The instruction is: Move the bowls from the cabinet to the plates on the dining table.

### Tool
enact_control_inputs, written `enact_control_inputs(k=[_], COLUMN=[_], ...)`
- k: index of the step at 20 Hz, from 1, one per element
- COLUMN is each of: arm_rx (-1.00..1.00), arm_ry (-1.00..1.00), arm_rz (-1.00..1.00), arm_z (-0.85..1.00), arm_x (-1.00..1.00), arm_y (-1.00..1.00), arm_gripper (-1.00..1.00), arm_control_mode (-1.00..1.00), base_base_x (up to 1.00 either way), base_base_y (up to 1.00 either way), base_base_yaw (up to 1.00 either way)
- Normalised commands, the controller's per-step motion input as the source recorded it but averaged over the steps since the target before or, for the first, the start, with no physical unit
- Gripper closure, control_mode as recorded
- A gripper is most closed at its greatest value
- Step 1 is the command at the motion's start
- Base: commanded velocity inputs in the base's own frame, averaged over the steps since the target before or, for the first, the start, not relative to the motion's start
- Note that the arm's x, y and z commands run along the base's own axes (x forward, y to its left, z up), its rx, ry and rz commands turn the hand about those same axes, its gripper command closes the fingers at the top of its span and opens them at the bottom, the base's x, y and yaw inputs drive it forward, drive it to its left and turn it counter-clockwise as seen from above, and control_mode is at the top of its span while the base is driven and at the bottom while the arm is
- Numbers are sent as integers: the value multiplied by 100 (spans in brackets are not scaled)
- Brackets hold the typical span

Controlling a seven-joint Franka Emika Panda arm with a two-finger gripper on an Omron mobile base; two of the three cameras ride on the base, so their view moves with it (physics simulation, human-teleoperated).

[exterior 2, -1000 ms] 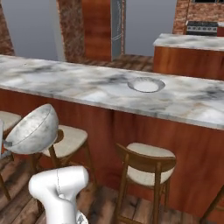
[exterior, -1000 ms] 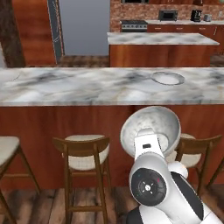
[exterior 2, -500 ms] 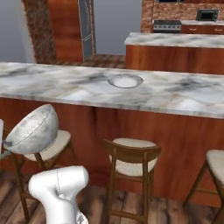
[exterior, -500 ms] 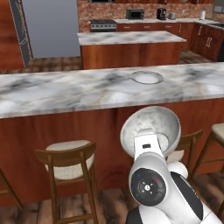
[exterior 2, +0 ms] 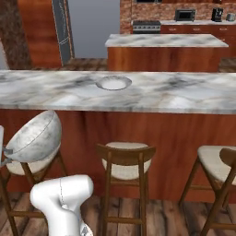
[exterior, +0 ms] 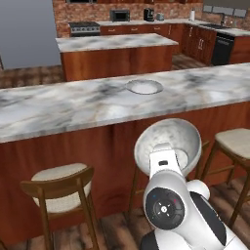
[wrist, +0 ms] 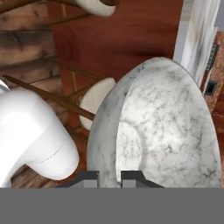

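Hand (wrist: 109, 176) clenched on the grey-white bowl's (wrist: 166, 131) rim; fingertips (wrist: 133, 176) mostly cut off by the frame edge.

Glossy white rounded arm (exterior: 185, 215) with dark joints and a black round end cap.

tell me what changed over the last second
The base drove, so the whole view shifted: the plate on the dining table now sits nearer picture centre in the right base view, and different stools show. The end effector stays shut on the grey-white bowl, carried tilted below the tabletop.
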Motion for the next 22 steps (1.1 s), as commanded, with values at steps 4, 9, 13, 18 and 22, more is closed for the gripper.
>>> enact_control_inputs(k=[4, 9, 13, 18, 22], arm_rx=[0, 0, 0, 0, 0], arm_ry=[0, 0, 0, 0, 0], arm_rz=[0, 0, 0, 0, 0], arm_z=[0, 0, 0, 0, 0], arm_x=[0, 0, 0, 0, 0], arm_y=[0, 0, 0, 0, 0], arm_gripper=[100, 100, 100, 100, 100], arm_control_mode=[100, 100, 100, 100, 100], base_base_x=[1, 19, 42, 51, 43], base_base_y=[7, 10, 13, 16, 13], base_base_yaw=[-26, -24, -18, -15, -14])
